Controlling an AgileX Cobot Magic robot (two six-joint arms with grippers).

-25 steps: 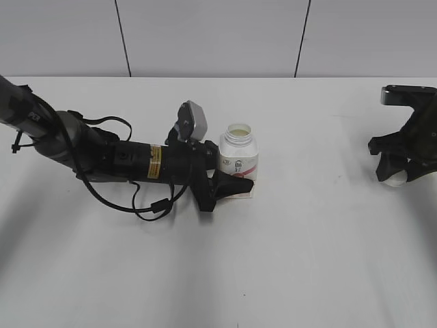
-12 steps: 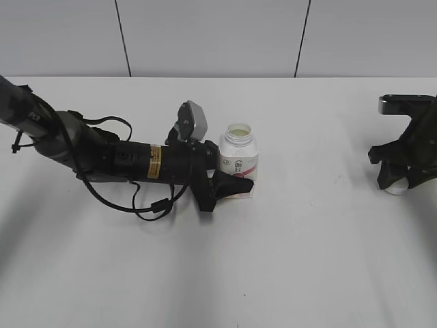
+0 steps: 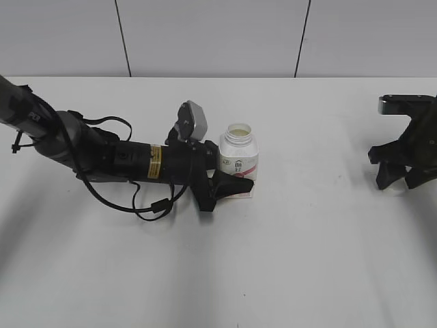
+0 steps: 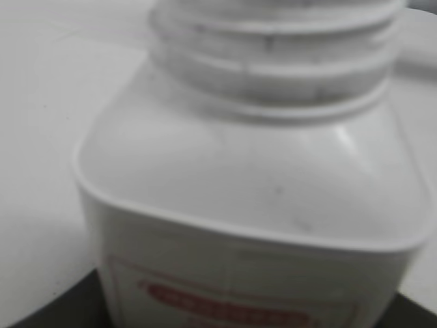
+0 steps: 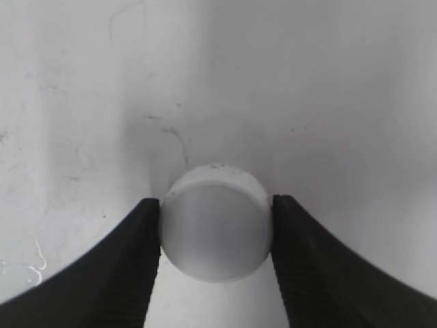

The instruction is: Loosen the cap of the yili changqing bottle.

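Cap (image 5: 216, 231) already off, pinched flat-side-up between right gripper (image 5: 216, 236) jaws low over the tabletop (image 3: 321, 239) at far right of frame; open-necked yili changqing bottle (image 3: 239, 158) upright at centre, clamped by left gripper (image 3: 232, 186) jaws.

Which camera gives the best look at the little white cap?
The right wrist view: the cap fills its centre, held between the right gripper's fingers. The exterior view barely shows it behind that gripper; the left wrist view shows none.

Your left arm (image 3: 116, 158) is matte black, ringed by a yellow label, with looping black cables and a grey wrist camera (image 3: 194, 121). Your right gripper (image 5: 216, 266) has black curved fingers (image 5: 133, 260).
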